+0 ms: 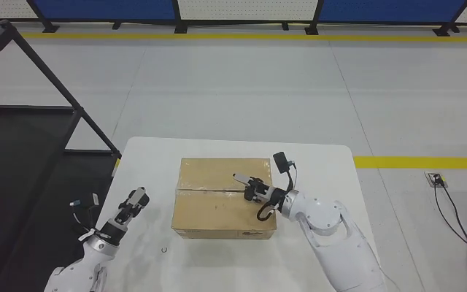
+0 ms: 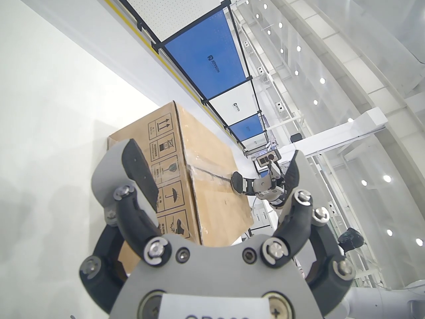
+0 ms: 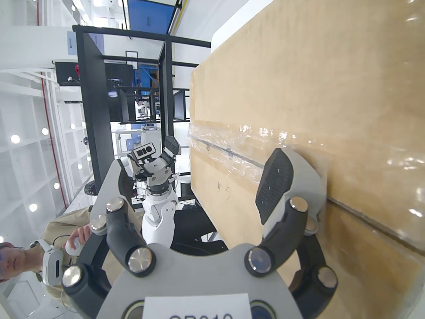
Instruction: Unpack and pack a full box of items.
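The white table (image 1: pixel 146 164) carries a closed brown cardboard box (image 1: pixel 219 212) at about its middle, flaps down and the seam across its top sealed with clear tape (image 3: pixel 232 142) that runs from side to side. Handling symbols are printed down the end of the box that faces the left arm. The right gripper (image 1: pixel 245 186) is over the top of the box near its right end, with its jaws spread wide and nothing held between them. One of its fingers (image 3: pixel 275 184) lies against the cardboard right at the taped seam, while the other hangs in the air above the lid. The left gripper (image 1: pixel 133 201) is over bare table to the left of the box, apart from it and pointing towards its printed end. Its jaws too stand wide apart with nothing in them. Near the front edge of the table, between the left arm and the box, lies a small dark thing (image 1: pixel 166 250), perhaps a little ring, though it is too small to tell.
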### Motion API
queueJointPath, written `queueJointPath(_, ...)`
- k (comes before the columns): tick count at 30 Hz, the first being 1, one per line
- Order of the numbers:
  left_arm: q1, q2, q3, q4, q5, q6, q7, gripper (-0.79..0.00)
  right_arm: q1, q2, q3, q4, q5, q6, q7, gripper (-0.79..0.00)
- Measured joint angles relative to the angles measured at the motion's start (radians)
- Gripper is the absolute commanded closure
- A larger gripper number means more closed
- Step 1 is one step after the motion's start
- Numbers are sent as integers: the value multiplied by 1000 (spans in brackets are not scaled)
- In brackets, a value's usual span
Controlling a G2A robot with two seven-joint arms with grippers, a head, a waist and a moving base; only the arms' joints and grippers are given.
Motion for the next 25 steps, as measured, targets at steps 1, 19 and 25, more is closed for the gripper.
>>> queueJointPath(1,-3,1,1,3,1,-1,-1,-785,-20,4,15,-21,-2,0,-9,-785)
queueJointPath(19,-64,-2,46,64,28,49,69,-785,-197,37,169,-208,-13,-194,-126,-785)
queueJointPath(25,-64,-2,46,64,28,49,68,-785,-197,37,169,-208,-13,-194,-126,-785)
